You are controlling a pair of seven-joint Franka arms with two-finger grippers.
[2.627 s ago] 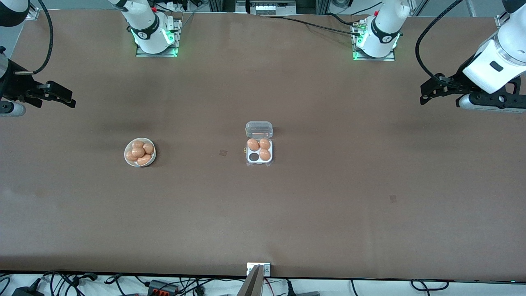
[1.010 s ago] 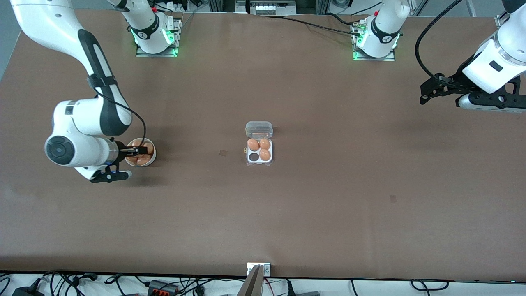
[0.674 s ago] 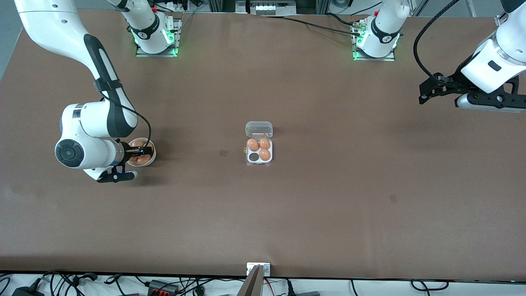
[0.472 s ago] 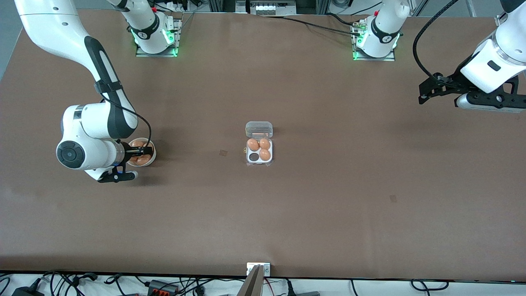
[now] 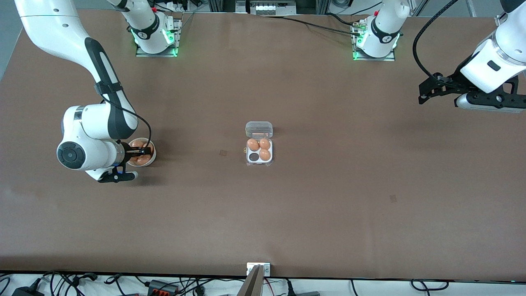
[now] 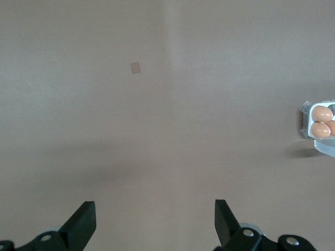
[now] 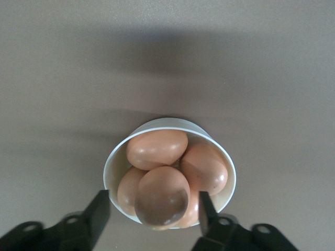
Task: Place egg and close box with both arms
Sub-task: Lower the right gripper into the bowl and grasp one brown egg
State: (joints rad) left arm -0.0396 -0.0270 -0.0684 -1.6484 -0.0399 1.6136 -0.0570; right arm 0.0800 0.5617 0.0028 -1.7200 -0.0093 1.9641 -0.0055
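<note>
Several orange-brown eggs lie heaped in a round white bowl (image 5: pixel 150 162) toward the right arm's end of the table. My right gripper (image 5: pixel 139 152) is low over the bowl and open. Its fingers (image 7: pixel 99 210) stand on either side of the topmost egg (image 7: pixel 162 201) without touching it. The box (image 5: pixel 248 160) sits mid-table with its clear lid (image 5: pixel 259 129) open. It holds three eggs, and one cell (image 5: pixel 254 156) is empty. My left gripper (image 5: pixel 421 93) waits open and empty over bare table at the left arm's end. The box also shows in the left wrist view (image 6: pixel 319 120).
The brown table (image 5: pixel 328 197) spreads wide around the bowl and the box. The arm bases (image 5: pixel 156 37) stand along the edge farthest from the front camera. A small metal bracket (image 5: pixel 258 269) sits at the nearest edge.
My right arm has swung in from the table's end to the bowl and settled with its fingers around the top egg. The left arm has hardly moved.
</note>
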